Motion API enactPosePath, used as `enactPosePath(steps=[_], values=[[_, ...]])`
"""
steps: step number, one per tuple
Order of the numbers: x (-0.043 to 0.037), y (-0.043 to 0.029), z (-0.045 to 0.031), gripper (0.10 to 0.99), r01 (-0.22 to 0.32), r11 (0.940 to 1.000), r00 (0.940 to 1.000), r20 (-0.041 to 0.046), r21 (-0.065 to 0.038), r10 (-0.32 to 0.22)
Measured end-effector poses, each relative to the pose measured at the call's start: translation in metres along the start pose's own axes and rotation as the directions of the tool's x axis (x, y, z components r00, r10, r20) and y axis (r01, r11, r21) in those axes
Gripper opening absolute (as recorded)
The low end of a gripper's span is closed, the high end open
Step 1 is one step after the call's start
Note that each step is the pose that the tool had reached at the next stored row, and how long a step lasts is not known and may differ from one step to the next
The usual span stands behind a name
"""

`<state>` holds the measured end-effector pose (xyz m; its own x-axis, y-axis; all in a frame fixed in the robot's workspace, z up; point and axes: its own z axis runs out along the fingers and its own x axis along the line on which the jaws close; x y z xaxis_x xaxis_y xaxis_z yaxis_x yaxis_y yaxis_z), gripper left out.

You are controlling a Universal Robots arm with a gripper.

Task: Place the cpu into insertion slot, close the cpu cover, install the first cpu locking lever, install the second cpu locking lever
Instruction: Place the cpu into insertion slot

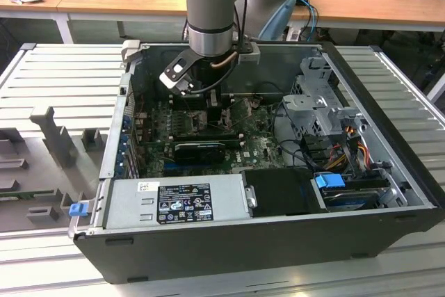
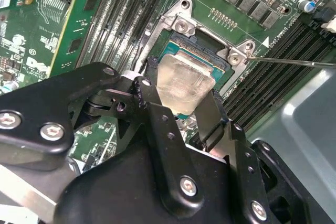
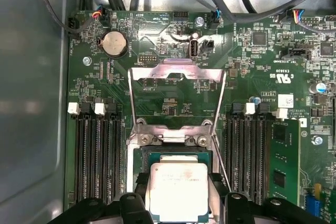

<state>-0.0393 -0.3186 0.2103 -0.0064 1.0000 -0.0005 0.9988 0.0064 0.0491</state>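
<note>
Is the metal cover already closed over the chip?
No. In the first wrist view the cover is swung open, away from the chip, whose top is bare.

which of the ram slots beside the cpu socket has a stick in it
The one holding the green memory module, outermost in the bank away from the grey case wall; the others are bare.

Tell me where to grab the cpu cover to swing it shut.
Pinch the cpu cover by its free cross bar, the edge farthest from the hinge at the insertion slot, probably coming from above. It is swung open, a thin frame with a cut-out centre, so only the rim offers hold.
</note>
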Motion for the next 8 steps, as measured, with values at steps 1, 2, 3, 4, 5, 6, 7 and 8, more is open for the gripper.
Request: enactPosePath(steps=[1, 2, 3, 4, 5, 6, 7, 8], values=[[0.0002, 0.0, 0.0005, 0.529, -0.001, 1.0, 1.0, 0.0001, 0.0, 0.001], [0.0004, -0.0001, 0.0013, 0.529, -0.003, 1.0, 1.0, 0.0001, 0.0, 0.003], [0.0005, -0.0001, 0.0018, 0.529, -0.004, 1.0, 1.0, 0.0002, 0.0, 0.004], [0.0006, -0.0001, 0.0024, 0.529, -0.005, 1.0, 1.0, 0.0003, 0.0, 0.005], [0.0007, -0.0002, 0.003, 0.529, -0.006, 1.0, 1.0, 0.0003, 0.0, 0.006], [0.0009, -0.0002, 0.0035, 0.529, -0.006, 1.0, 1.0, 0.0004, 0.0, 0.006], [0.0009, -0.0002, 0.004, 0.529, -0.007, 1.0, 1.0, 0.0004, 0.0, 0.007], [0.001, -0.0002, 0.0046, 0.529, -0.007, 1.0, 1.0, 0.0004, 0.0, 0.007]])
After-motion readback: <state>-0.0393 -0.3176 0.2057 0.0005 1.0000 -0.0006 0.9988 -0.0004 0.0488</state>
